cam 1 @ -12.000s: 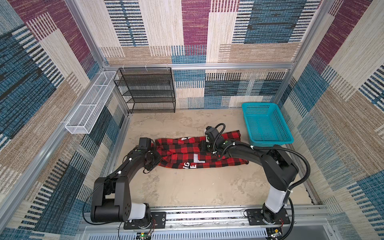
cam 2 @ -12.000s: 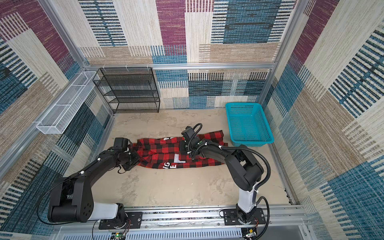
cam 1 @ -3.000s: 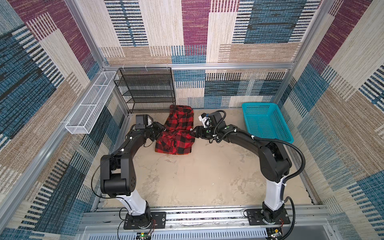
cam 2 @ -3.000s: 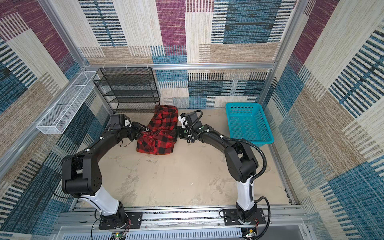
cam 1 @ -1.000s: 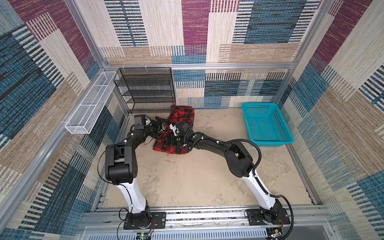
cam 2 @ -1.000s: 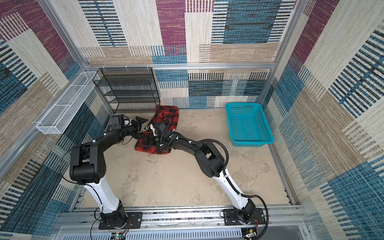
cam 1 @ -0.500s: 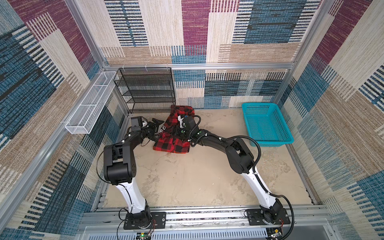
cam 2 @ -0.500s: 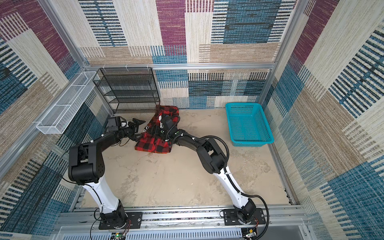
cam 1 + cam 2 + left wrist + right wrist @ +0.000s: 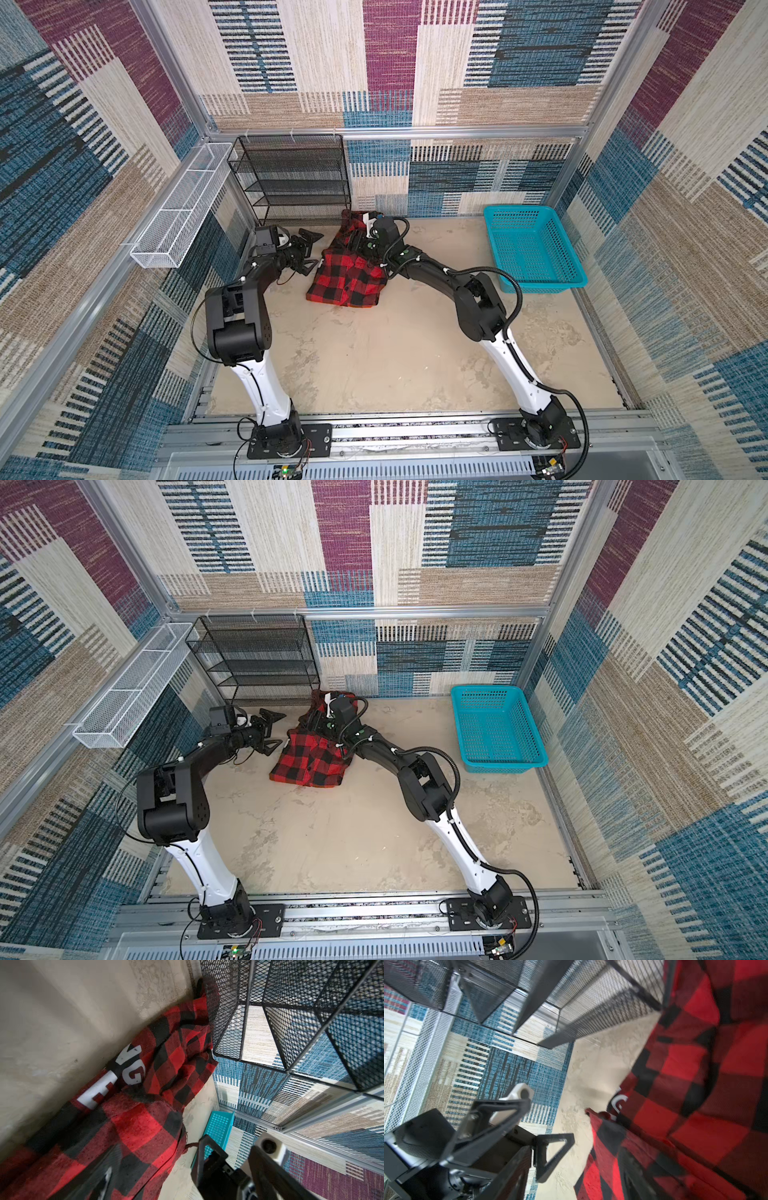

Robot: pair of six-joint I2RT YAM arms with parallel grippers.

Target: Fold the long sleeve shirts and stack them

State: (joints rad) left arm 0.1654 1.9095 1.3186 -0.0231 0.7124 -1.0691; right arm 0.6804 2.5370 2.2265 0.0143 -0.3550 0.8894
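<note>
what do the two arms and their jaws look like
The left arm and right arm match: white lower links on black bases, bulky black joint housings, black forearms. A black cable loops along each, held by white ties. The jaws are black, hollow triangular frames.

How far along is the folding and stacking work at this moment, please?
Done: the flannel shirt lies folded into a compact bundle beside the black mesh rack. In hand: the right claw is over its far end, grip unclear; the left claw is open and empty beside it. Left: perhaps tidying; no second shirt is visible to stack.
</note>
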